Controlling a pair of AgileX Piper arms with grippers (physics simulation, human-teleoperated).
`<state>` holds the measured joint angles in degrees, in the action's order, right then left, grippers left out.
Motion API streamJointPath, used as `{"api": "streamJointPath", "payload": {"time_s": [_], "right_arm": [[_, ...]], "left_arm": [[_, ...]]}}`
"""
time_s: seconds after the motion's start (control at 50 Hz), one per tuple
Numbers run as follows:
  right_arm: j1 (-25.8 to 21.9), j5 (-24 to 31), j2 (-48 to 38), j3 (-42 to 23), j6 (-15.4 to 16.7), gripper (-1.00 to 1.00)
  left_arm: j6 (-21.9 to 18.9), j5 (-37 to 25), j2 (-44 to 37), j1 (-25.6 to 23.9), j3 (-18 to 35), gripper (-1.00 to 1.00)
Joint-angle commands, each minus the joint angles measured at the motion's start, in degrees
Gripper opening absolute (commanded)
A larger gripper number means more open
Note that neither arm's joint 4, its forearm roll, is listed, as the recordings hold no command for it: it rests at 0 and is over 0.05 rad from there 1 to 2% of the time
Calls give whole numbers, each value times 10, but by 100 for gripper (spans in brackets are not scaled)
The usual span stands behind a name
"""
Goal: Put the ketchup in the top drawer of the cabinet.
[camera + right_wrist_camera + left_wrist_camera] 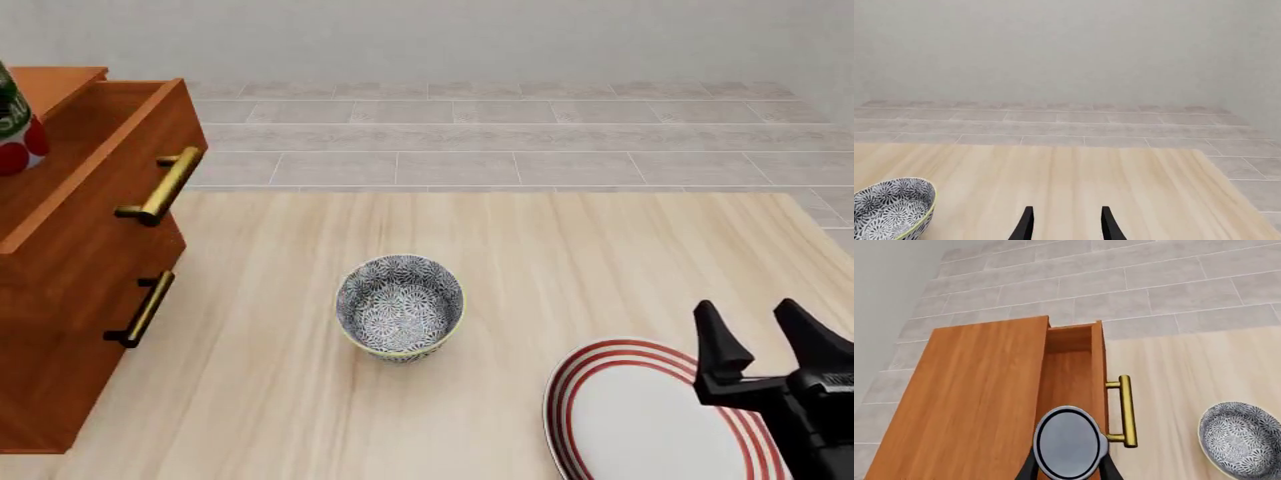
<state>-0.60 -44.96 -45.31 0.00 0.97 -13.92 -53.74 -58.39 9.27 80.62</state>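
Observation:
The ketchup (1069,442) shows its round grey, dark-rimmed end in the left wrist view. My left gripper (1069,469) is shut on it, with a black finger on each side. It hangs over the open top drawer (1067,372) of the reddish-brown cabinet (974,400). In the front view the red bottle (16,125) sits at the far left edge above the pulled-out top drawer (114,150), and the left gripper itself is out of frame. My right gripper (774,335) is open and holds nothing, low at the right over a plate.
A grey patterned bowl (399,305) stands mid-table, right of the cabinet. A white plate with red rings (627,420) lies at the front right under the right gripper. The drawers' brass handles (163,185) stick out toward the bowl. The lower drawer (80,330) is shut.

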Motion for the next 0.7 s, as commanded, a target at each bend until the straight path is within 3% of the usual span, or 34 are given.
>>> {"api": "streamJointPath", "payload": {"time_s": [0.02, 0.18, 0.7], "right_arm": [[0, -20, -24, 0, 1, 100], [3, -43, -50, 0, 10, 100], [3, -138, -157, 0, 10, 100]], "left_arm": [[-17, 49, -10, 26, -55, -100], [-14, 56, -21, 31, -53, -100], [-24, 87, -19, 25, -132, -100]]}}
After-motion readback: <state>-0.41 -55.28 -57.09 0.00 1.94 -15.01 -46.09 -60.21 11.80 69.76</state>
